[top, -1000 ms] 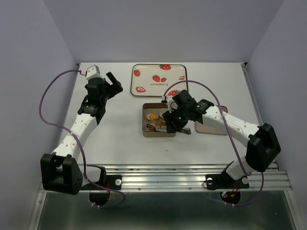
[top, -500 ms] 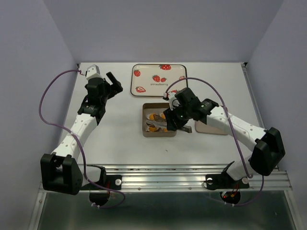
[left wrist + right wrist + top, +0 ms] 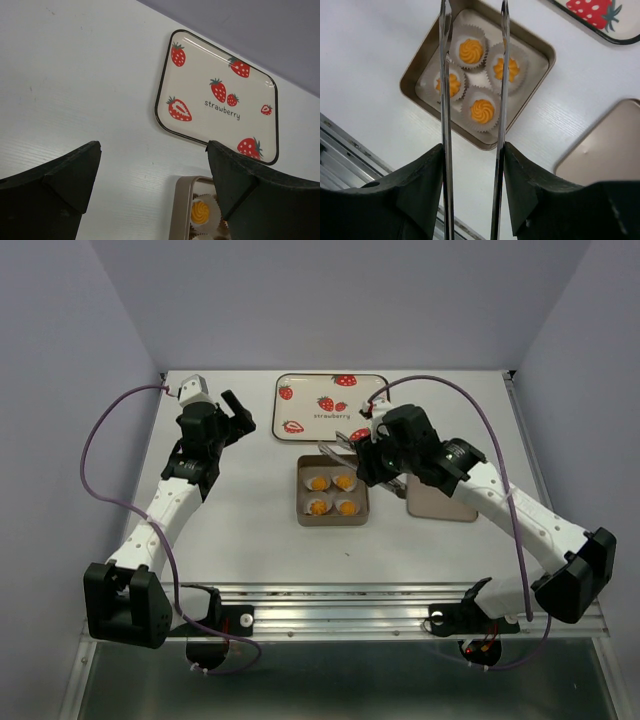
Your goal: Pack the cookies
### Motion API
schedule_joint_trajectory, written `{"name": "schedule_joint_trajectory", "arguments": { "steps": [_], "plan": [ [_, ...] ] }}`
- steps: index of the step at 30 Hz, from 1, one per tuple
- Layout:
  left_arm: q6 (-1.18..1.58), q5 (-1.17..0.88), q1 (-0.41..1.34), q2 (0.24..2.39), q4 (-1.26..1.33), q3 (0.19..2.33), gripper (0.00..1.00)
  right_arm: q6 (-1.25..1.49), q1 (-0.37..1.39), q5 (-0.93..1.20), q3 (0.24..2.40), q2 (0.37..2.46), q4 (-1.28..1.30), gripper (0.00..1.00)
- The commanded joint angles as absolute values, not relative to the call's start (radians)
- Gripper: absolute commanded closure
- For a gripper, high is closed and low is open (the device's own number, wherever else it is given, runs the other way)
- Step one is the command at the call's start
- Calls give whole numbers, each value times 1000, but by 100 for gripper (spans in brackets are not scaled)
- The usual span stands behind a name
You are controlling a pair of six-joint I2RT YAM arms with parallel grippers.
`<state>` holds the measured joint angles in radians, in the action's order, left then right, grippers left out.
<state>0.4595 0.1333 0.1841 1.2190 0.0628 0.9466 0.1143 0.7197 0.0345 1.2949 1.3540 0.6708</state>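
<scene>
The four cookies, orange-yellow swirls each sitting in its own white paper cup, lie two by two inside a shallow square tin near the middle of the table. In the top view they fill the tin as a tight block, the cups touching one another. The right end effector is clamped on a pair of thin metal tongs, whose two blades run out ahead of the fingers and stand apart with nothing between them. From the right wrist camera the blades hang above the tin, one crossing over the left pair of cookies and the other over the right edge of the block. A flat tan lid lies on the table just to the right of the tin, apart from it. Beyond the tin, towards the back, sits a white strawberry tray with a dark rim. The left end effector is well to the left of the tin, its fingers spread wide and holding nothing.
</scene>
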Motion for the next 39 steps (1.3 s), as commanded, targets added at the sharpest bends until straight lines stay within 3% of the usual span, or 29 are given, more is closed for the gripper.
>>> {"name": "schedule_joint_trajectory", "arguments": {
  "steps": [1, 9, 15, 23, 34, 39],
  "plan": [
    [433, 144, 190, 1175, 97, 962, 1, 169, 634, -198, 1384, 1336, 598, 46],
    [413, 150, 189, 1177, 120, 960, 1, 118, 284, -89, 1445, 1482, 462, 47],
    [394, 150, 189, 1192, 136, 969, 1, 22, 125, -51, 1630, 1767, 423, 47],
    [382, 158, 187, 1190, 141, 979, 1, -77, 40, -68, 1860, 2090, 396, 46],
    [385, 144, 187, 1224, 126, 1017, 1, -100, 31, -60, 1959, 2290, 351, 45],
    [388, 137, 186, 1232, 117, 1029, 1, -91, 22, -68, 1931, 2304, 348, 40]
  ]
}}
